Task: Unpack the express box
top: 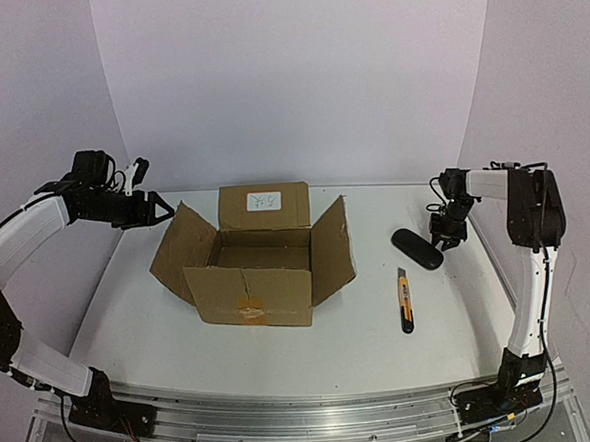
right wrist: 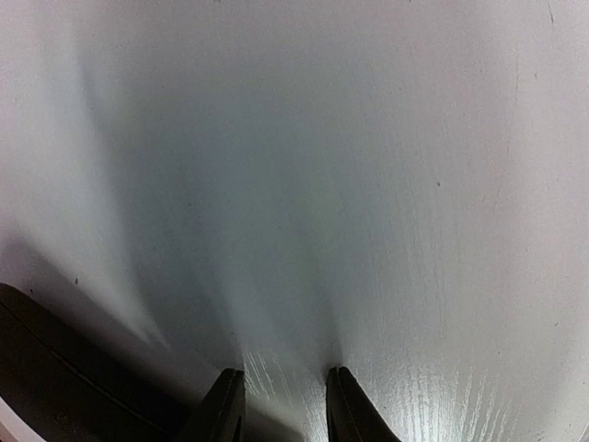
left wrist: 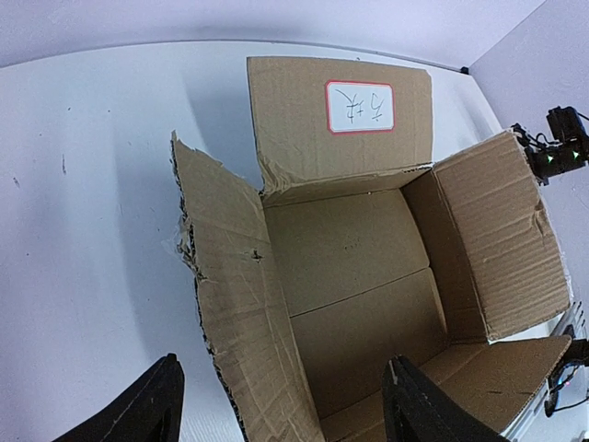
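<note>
The express box (top: 262,258), brown cardboard, stands mid-table with all its flaps folded outward. A white label (top: 266,199) sits on its far flap. The left wrist view looks down into the box (left wrist: 368,267), and the part of its inside that shows is bare cardboard. My left gripper (top: 155,210) hovers above the table to the left of the box, jaws wide open, nothing between them. Its dark fingers (left wrist: 138,412) frame the box's left flap. My right gripper (top: 446,238) is low over the table at the right, its narrow gap (right wrist: 283,405) showing only bare tabletop.
A black oblong object (top: 417,249) lies just left of the right gripper and shows as a dark shape (right wrist: 55,368) in the right wrist view. A yellow and black utility knife (top: 405,300) lies in front of it. White walls surround the table.
</note>
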Controlling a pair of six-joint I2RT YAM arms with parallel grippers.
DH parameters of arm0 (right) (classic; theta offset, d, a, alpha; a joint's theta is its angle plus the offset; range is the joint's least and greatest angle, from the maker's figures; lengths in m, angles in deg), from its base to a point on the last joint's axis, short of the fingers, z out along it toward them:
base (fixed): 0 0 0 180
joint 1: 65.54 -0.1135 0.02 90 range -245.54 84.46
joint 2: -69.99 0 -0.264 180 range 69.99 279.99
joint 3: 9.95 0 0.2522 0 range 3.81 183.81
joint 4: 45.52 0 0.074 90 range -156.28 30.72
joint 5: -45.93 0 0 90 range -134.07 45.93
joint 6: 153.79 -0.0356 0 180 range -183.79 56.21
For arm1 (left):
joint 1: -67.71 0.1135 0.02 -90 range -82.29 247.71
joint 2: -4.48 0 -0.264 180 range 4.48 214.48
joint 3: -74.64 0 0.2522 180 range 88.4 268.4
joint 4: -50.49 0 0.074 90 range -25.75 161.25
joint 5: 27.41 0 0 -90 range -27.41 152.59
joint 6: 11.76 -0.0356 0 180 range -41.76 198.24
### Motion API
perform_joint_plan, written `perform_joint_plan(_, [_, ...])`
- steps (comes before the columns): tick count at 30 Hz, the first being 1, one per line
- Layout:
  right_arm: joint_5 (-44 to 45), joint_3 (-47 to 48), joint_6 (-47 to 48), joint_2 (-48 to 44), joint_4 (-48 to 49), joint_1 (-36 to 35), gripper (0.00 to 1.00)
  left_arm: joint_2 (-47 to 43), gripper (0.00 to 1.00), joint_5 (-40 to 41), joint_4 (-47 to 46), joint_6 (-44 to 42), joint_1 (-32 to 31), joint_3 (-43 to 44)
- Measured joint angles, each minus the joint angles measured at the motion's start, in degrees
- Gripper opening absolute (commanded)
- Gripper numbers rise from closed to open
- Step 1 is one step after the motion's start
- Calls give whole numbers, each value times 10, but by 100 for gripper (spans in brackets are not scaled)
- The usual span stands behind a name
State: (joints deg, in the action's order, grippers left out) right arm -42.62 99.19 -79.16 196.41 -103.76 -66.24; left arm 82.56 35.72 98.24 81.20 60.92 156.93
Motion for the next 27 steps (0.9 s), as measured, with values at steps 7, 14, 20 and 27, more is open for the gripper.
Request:
perform_joint_plan(7, [0, -6, -4, -4, -1, -2, 31, 0, 75, -1, 0, 0, 0, 0])
perform_joint_plan(14, [2, -22, -11, -13, 0, -10, 31, 0, 75, -2, 0, 0, 0, 0])
perform_joint_plan(20, [12, -23, -12, -14, -1, -13, 32, 2, 75, -2, -1, 0, 0, 0])
perform_joint_plan(27, [21, -22, -8, -14, -2, -16, 34, 4, 75, -4, 0, 0, 0, 0])
